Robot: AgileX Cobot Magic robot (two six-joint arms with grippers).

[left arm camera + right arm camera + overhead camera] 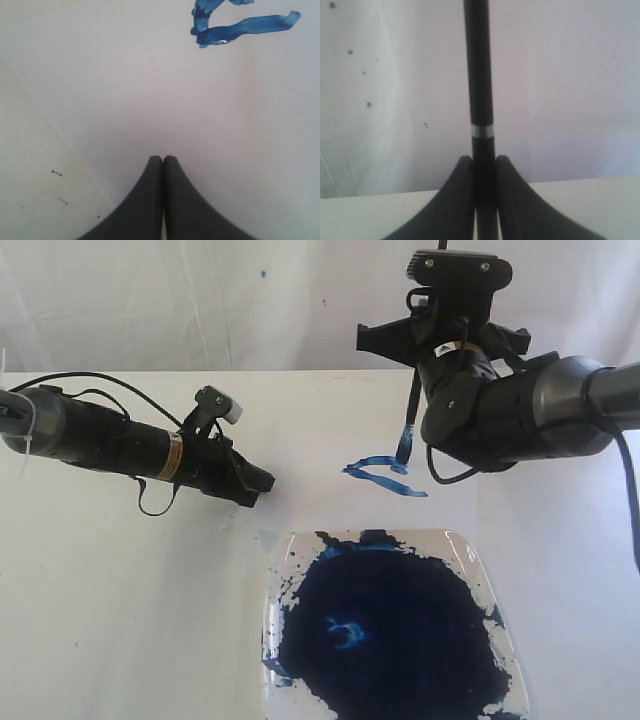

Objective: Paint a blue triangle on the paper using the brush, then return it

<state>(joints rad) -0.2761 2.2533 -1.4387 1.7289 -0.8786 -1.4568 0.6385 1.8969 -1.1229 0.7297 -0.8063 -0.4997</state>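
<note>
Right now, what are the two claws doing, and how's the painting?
Right gripper shut on the brush, tip at the blue triangle, outline unclosed. Left gripper shut, empty, over the paper. Paint tray clear of strokes.

Lab setup: draped white backdrop [150, 300] behind tabletop [90, 600].

Blind spots, fwiw: the tray [283, 570] gets chopped by the exterior view's bottom edge. The brush [479, 75] runs off the right wrist view's edge, so there's no tip there. In the exterior view, its upper handle vanishes behind the right gripper [484, 160]. The blue triangle [240, 25] is clipped in the left wrist view. Can't tell if the bristles touch the paper [175, 100].
</note>
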